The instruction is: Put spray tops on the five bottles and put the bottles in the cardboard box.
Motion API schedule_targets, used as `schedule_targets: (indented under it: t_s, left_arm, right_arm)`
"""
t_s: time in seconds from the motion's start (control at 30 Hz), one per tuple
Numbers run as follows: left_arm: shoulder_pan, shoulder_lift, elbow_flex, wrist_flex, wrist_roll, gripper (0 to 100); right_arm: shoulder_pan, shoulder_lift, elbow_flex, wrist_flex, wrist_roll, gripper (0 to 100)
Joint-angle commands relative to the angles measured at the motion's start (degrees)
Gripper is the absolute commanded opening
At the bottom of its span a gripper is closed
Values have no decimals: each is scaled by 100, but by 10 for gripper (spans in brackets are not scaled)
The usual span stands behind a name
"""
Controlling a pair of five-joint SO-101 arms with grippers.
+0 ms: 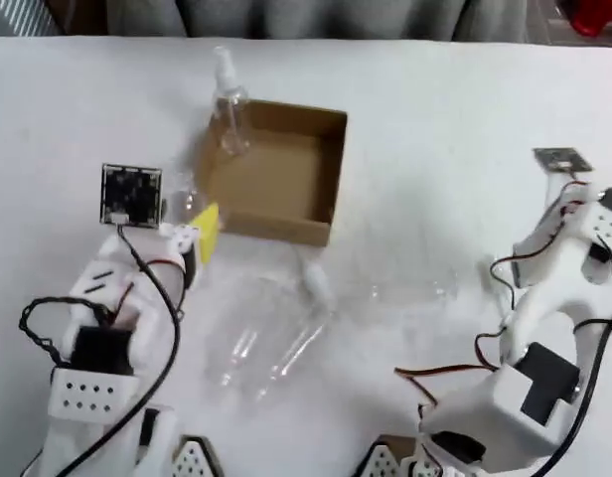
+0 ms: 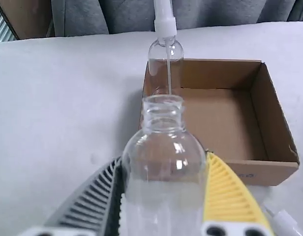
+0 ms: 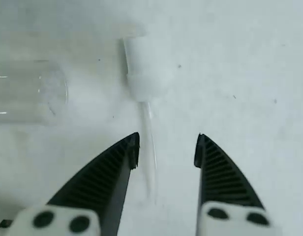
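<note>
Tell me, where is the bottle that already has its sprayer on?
The capped bottle stands upright in the far left corner of the cardboard box, in the high view just beyond the open bottle in the left gripper.

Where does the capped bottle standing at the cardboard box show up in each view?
High view: capped bottle upright at the far left corner of the cardboard box, upper centre-left.
Left wrist view: top centre, beyond the uncapped bottle in the left gripper.
Right wrist view: faces a loose spray top on the table.
Shared landmark: the cardboard box.
</note>
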Motion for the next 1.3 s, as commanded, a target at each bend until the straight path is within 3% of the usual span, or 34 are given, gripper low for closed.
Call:
schedule_targets:
  t_s: [0.0,0.63,0.83,1.07,1.27]
  left_arm:
    - [48,-136,-35,-141,-53,20]
    - [48,-163,105,-158,-88,20]
    - [48,-163,114,-158,-79,20]
    - [92,-163,114,-158,-53,20]
    - [66,-163,114,-158,-53,20]
  right_arm:
    - [-259,-145,352,-637,-70,159]
    - [-655,927,492,-1631,-105,153]
    - [-681,954,308,-1525,-105,12]
    - [-637,910,-853,-180,-167,16]
    - [-681,189,-2136,1604,-905,16]
